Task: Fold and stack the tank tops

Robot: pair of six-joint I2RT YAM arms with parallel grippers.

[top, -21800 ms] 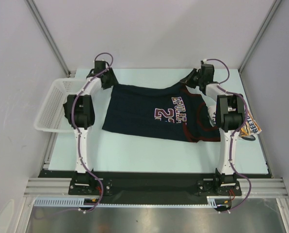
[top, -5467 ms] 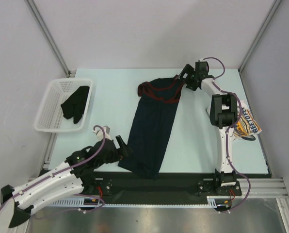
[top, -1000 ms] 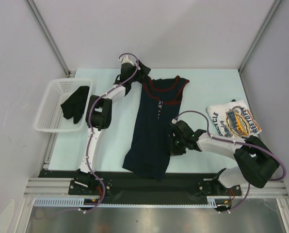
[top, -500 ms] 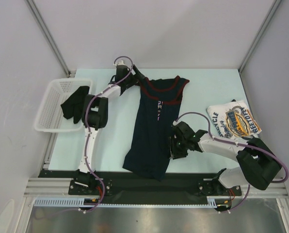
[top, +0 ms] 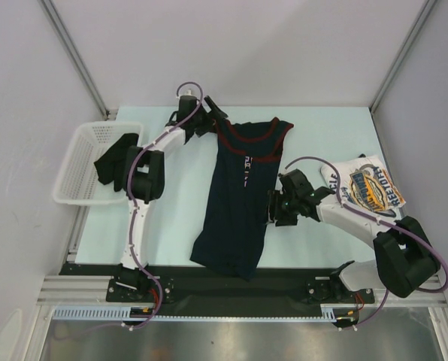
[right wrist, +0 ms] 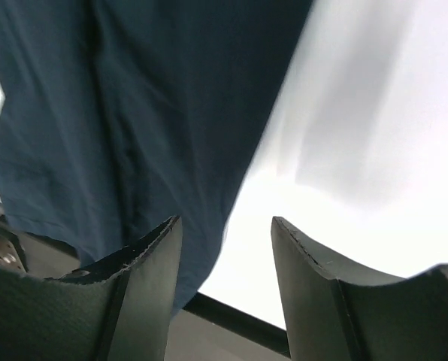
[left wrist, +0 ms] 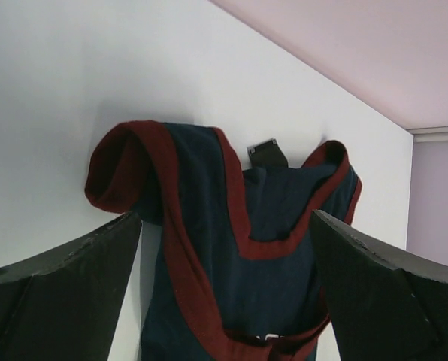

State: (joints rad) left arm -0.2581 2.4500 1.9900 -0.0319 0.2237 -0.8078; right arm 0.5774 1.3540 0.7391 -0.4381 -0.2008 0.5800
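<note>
Though rumpled, navy top lengthwise, neckline-far.

navy tank top: dark-red trim | white tank top: yellow-blue print | basket: white

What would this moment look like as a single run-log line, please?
navy tank top: flat, folded narrow | left tool: open, at shoulder strap | right tool: open, at side edge | white tank top: aside, unstacked

your pale table holds a navy tank top in the middle. a white tank top lies right, a basket left.
</note>
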